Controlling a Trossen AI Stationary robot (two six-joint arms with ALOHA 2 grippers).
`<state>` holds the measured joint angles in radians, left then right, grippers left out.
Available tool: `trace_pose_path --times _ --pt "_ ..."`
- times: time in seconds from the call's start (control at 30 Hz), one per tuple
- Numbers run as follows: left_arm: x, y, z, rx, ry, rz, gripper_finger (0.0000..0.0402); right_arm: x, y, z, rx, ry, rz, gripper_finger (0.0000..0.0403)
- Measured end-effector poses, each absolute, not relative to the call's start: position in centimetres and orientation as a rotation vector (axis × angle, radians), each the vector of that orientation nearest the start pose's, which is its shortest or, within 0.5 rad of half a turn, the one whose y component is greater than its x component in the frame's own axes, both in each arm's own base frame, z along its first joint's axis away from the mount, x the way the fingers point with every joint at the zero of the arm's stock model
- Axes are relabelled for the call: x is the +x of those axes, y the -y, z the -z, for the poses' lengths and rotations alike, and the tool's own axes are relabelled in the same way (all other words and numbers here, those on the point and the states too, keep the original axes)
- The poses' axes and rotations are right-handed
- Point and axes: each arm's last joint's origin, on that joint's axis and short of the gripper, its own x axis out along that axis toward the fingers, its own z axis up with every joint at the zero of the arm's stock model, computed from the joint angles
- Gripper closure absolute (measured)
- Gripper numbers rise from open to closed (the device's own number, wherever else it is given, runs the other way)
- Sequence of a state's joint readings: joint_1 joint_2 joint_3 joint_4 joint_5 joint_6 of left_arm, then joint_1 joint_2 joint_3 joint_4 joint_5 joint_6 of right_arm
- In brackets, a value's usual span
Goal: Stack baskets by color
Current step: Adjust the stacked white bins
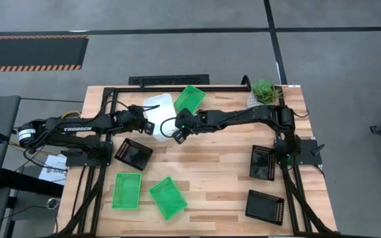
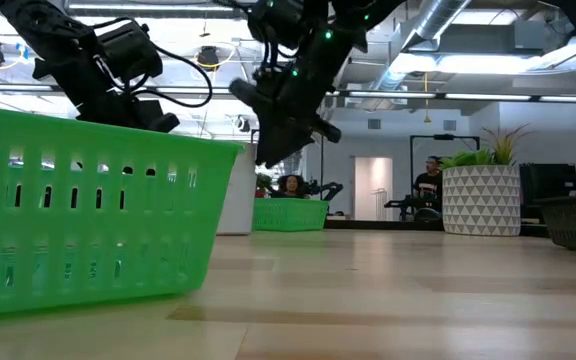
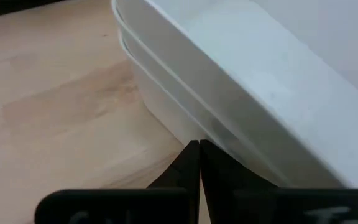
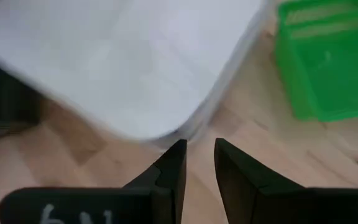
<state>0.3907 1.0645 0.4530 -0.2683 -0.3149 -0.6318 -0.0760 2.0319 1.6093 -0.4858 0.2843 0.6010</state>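
A stack of white baskets [image 1: 159, 111] rests by its bottom on the table at the far middle, with nested rims [image 3: 185, 93] showing. My left gripper [image 1: 147, 123] is shut, its tips [image 3: 198, 149] at the stack's side wall low down. My right gripper [image 1: 179, 134] hovers open just off the stack's rounded corner [image 4: 166, 127], nothing between its fingers [image 4: 197, 155]. One green basket [image 1: 189, 100] lies beside the white stack. Two green baskets [image 1: 126, 190] [image 1: 168, 197] lie near the front left. Three black baskets [image 1: 134, 153] [image 1: 263, 162] [image 1: 265, 206] lie apart on the table. My left gripper's shut fingertips [image 3: 194, 155] stand against the lower side wall [image 3: 173, 127] of the white stack, slanting down from the table's left. Whether they touch the wall I cannot tell. The stack sits flat on the table.
A small potted plant [image 1: 264, 91] stands at the far right corner. A black frame [image 1: 111, 99] runs along the table's edges. Bare wood [image 1: 210, 172] lies between the near green baskets and the right black ones. In the low view a green basket [image 2: 88, 220] fills the near left.
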Motion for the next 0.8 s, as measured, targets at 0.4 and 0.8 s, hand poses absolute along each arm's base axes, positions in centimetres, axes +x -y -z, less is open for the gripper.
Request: trace_pose_path --times 0.4,0.8 --pt "16.5 -7.3 -16.8 -0.691 -0.763 -0.9 0.0401 45.0 2.5 -21.6 0.488 -0.762 0.493 0.0296" --pt "14.5 -5.3 -21.6 -0.675 -0.69 -0.939 0.0402 43.6 3.8 -23.0 0.382 -0.746 0.798 0.0296"
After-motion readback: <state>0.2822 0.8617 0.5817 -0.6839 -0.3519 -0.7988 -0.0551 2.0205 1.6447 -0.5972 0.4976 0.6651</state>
